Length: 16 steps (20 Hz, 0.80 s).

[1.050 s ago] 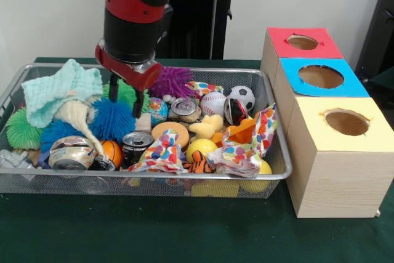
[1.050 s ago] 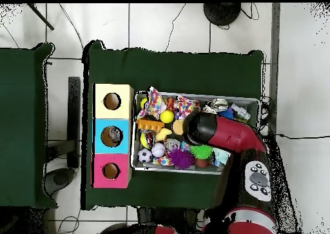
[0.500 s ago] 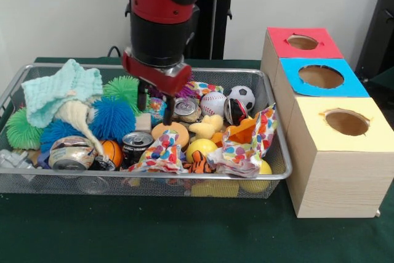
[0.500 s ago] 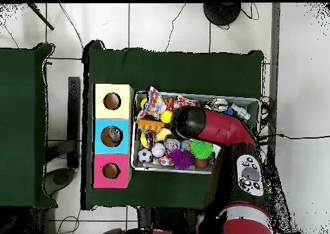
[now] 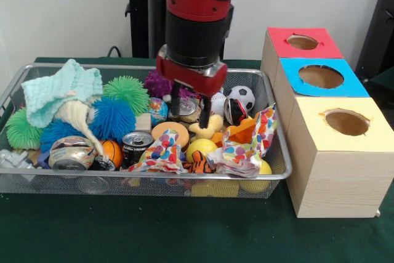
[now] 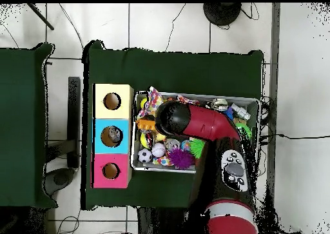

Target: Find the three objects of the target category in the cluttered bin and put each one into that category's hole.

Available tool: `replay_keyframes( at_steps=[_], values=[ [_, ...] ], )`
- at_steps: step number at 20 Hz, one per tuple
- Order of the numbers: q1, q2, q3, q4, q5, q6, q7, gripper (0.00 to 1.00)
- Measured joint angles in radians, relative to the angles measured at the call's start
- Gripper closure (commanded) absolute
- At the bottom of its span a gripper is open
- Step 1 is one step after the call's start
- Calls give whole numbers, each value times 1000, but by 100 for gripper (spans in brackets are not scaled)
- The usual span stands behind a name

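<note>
Over the middle of the wire bin (image 5: 12,97) the red and black arm (image 5: 197,4) hangs upright, its tool (image 5: 189,104) spread, dark fingers (image 5: 204,114) hovering above a can (image 5: 183,110), baseball (image 5: 215,103) and pale yellow toy (image 5: 206,126), pinching nothing. Left lie a mint cloth (image 5: 58,90) and blue spiky ball (image 5: 112,118); right stands the three-hole box (image 5: 320,115). From overhead the arm's bulk (image 6: 187,120) hides the tool, yet an item shows inside the blue hole (image 6: 113,136).

A green-clothed table (image 5: 184,232) bears a wire bin (image 5: 271,170) beside three wooden boxes (image 5: 335,183).
</note>
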Motion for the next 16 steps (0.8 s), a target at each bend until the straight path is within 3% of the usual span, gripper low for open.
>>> replay_keyframes(
  at_steps=[11,16],
  values=[
    [78,21,0,0,15,-5,0,0],
    [98,51,1,0,29,-52,0,0]
  ],
)
